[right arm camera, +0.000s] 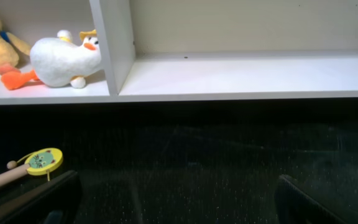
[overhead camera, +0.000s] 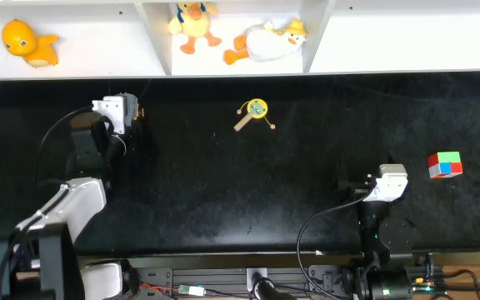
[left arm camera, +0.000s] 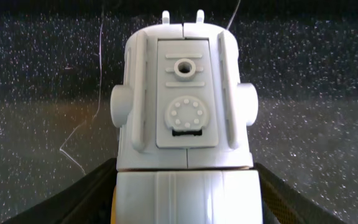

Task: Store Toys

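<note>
in the top view, a white shelf (overhead camera: pixel 407 42) ran along the far edge of the black desk (overhead camera: pixel 223 192). its left compartment held an orange rubber duck (overhead camera: pixel 30 43), and the middle one held a yellow plush duck (overhead camera: pixel 194 23) beside a white plush duck (overhead camera: pixel 265 43). on the desk lay a small rattle drum (overhead camera: pixel 253 112) with a wooden handle, near the middle compartment. a colour cube (overhead camera: pixel 444 164) lay well apart at the right. the left tool (overhead camera: pixel 133 117) was over the left part of the desk, near the shelf. the right tool (overhead camera: pixel 373 179) was nearer to the arm bases, between drum and cube.

in the left wrist view, the left tool was closed part-way on a white toy robot (left arm camera: pixel 185 99), with its fingers (left arm camera: pixel 73 199) against both sides of the lower body. the robot's back faced the camera, with a battery hatch and a ring of speaker holes. i judge it to be hard, smooth plastic, stiff and a little slippery, and not so light if batteries are inside. the flat sides of the body seem the best place to hold it, not the round knobs on the head. i cannot tell if it was lifted from the desk.

in the right wrist view, the right tool was wide open and held nothing. its fingers (right arm camera: pixel 36 199) were well above the desk, facing the shelf. the rattle drum (right arm camera: pixel 35 162) lay near it. the drum looks light and thin, so i think the handle is the easiest part to take.
</note>
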Controlling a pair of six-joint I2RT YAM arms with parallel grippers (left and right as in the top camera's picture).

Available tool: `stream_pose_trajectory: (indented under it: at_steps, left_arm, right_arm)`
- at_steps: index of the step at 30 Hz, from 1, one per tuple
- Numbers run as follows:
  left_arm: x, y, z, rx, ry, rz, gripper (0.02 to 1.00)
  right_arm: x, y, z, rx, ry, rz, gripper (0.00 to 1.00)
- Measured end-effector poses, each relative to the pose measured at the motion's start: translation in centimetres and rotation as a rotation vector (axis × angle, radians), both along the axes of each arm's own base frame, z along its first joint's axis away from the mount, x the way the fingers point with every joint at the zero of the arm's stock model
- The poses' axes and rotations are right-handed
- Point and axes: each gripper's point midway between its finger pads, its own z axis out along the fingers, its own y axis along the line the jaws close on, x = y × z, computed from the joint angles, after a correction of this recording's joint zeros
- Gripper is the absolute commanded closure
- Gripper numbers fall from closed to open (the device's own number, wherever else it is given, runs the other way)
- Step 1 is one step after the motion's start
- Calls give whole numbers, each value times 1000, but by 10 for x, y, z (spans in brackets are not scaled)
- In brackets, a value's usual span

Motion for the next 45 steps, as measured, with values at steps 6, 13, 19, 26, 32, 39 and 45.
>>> stream_pose_trajectory:
  at_steps: [6, 13, 19, 26, 32, 39, 45]
  left_arm:
    - [-11, -2, 32, 2, -40, -4, 652]
    - [-17, -3, 86, 18, -179, -10, 649]
    - [-7, -2, 100, 19, -214, -10, 649]
    - [28, 0, 116, 16, -211, -15, 649]
    - [68, 3, 120, 10, -171, -17, 652]
    - [115, 7, 118, 5, -153, -22, 652]
    - [129, 7, 100, -2, -100, -24, 652]
  right_arm:
    - [0, 0, 0, 0, 0, 0, 5]
    - [0, 0, 0, 0, 0, 0, 5]
    - [0, 0, 0, 0, 0, 0, 5]
    - [0, 0, 0, 0, 0, 0, 5]
    - [0, 0, 0, 0, 0, 0, 5]
    - [0, 0, 0, 0, 0, 0, 5]
    - [0, 0, 0, 0, 0, 0, 5]
